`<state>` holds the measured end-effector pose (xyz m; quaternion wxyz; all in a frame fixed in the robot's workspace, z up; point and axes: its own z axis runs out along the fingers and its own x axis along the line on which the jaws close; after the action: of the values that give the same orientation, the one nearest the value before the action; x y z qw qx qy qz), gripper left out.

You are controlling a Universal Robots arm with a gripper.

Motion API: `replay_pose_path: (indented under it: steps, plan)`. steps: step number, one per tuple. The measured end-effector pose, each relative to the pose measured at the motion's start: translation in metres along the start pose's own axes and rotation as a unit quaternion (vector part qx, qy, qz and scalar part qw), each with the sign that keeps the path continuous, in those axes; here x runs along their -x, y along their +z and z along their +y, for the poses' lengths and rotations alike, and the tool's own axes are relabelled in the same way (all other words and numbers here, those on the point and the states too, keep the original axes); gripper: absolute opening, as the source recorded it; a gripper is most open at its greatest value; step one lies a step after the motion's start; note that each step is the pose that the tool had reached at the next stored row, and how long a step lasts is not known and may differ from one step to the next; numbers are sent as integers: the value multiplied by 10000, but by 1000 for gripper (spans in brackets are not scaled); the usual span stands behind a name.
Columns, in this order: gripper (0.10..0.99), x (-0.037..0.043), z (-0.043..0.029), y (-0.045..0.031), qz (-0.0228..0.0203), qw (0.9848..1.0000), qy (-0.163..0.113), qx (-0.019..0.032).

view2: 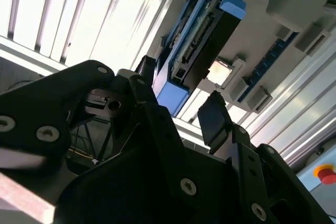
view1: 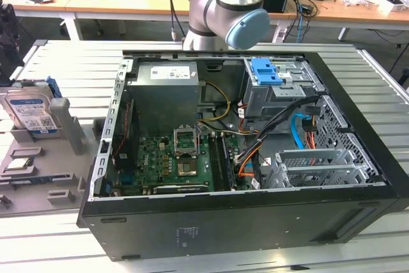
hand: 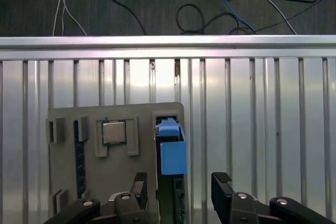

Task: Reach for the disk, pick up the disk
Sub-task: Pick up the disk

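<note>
Disk (view1: 29, 112) upright in tray (view1: 39, 187) beside computer case (view1: 223, 234)

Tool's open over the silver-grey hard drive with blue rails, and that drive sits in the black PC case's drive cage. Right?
Not quite. The silver-grey hard drive with blue side rails stands on edge in the grey plastic holder tray, outside the black PC case, as the exterior view shows. The tool is open over it.
</note>
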<state>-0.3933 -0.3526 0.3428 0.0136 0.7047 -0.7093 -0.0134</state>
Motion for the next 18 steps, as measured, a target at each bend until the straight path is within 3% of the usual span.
replay_pose_path:
  steps: [5,18]
  plan:
    - [604,-10,34,49,2,10000,-44,0]
    - [604,-10,27,208,2,10000,-45,0]
